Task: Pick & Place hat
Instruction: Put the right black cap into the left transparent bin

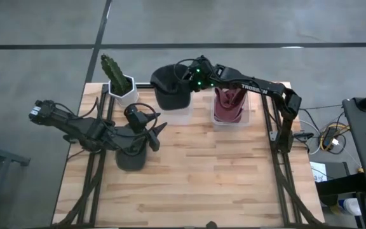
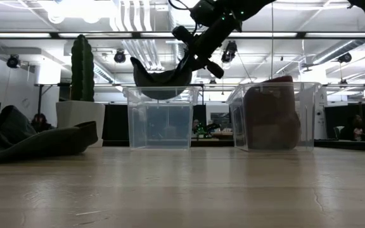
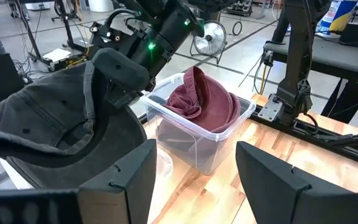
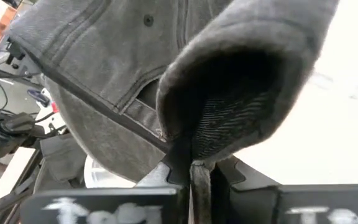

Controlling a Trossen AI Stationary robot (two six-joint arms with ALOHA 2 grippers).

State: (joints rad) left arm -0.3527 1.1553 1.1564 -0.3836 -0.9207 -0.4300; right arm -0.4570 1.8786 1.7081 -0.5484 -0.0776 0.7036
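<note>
A dark grey hat [image 1: 169, 83] [image 2: 160, 77] [image 3: 42, 130] hangs from my right gripper [image 1: 186, 79] [image 2: 192, 62] [image 4: 191, 177], which is shut on it, above the left clear bin [image 2: 160, 120] [image 1: 178, 113]. A dark red hat [image 1: 227, 105] [image 2: 271, 117] [image 3: 201, 102] sits in the right clear bin [image 1: 250, 117]. A second grey hat [image 1: 131, 158] [image 2: 30, 139] lies flat on the table. My left gripper [image 1: 156, 135] [image 3: 194, 180] is open, above that hat's right edge, and touches nothing. My right gripper pinches the dark grey hat's rim [image 4: 182, 140] between its two fingers, where the fabric folds beside the back opening. The fingers slant down at it from the table's right. The hat is lifted clear and hangs below them with its hollow upward, just over the bin's rim.
A cactus in a white pot [image 1: 118, 81] [image 2: 81, 69] stands at the table's far left, beside the left bin. The two bins stand side by side along the far edge. Bare wooden table [image 1: 221, 178] stretches across the near half.
</note>
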